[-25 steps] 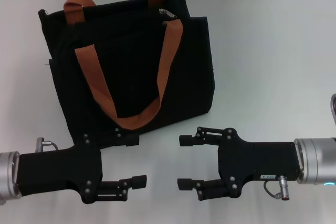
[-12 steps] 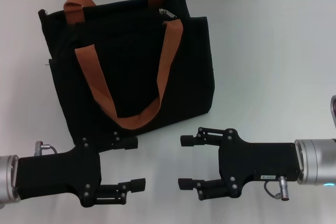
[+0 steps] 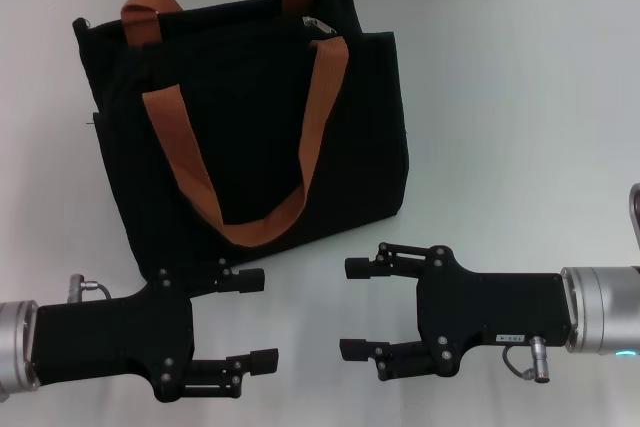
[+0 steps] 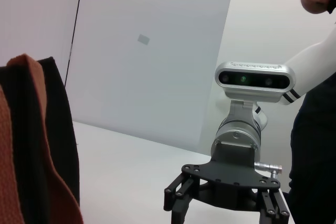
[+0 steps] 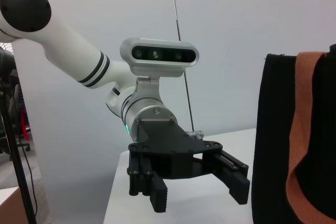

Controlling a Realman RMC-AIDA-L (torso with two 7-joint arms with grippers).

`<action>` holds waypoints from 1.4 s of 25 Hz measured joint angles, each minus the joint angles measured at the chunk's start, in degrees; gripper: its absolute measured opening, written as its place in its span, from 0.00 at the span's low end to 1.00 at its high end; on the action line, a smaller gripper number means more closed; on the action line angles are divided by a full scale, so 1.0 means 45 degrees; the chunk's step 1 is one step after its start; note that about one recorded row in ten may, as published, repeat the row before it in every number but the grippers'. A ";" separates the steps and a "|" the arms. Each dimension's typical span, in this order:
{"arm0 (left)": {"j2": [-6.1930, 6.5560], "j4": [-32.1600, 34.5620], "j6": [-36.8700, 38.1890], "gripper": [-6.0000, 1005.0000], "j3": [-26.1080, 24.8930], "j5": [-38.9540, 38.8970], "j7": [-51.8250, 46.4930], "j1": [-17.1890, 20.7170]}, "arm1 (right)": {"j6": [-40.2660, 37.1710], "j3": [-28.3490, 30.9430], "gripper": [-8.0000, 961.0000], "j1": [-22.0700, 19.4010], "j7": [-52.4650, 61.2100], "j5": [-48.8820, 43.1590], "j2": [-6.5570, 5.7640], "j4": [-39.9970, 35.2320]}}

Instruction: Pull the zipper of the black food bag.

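Observation:
The black food bag (image 3: 250, 117) lies on the white table at the centre left, with two rust-orange strap handles (image 3: 315, 107). The small silver zipper pull (image 3: 318, 25) sits at the bag's top edge, near its far right corner. My left gripper (image 3: 255, 319) is open and empty, just in front of the bag's near edge. My right gripper (image 3: 355, 308) is open and empty, facing the left one, to the right of the bag's near corner. The left wrist view shows the bag (image 4: 31, 145) and the right gripper (image 4: 226, 205). The right wrist view shows the bag (image 5: 278, 145) and the left gripper (image 5: 197, 190).
The white table (image 3: 520, 117) stretches to the right of the bag. A grey wall runs along the back. A person (image 4: 315, 129) stands behind the right arm in the left wrist view.
My left gripper has drawn back slightly toward the table's near edge, away from the bag. The right gripper and the bag have hardly moved.

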 joint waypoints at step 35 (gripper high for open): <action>0.0000 0.0001 -0.0206 0.81 0.0000 0.0090 0.0025 -0.0063 | 0.0173 -0.0001 0.84 0.0024 -0.0117 0.0066 0.0001 -0.0001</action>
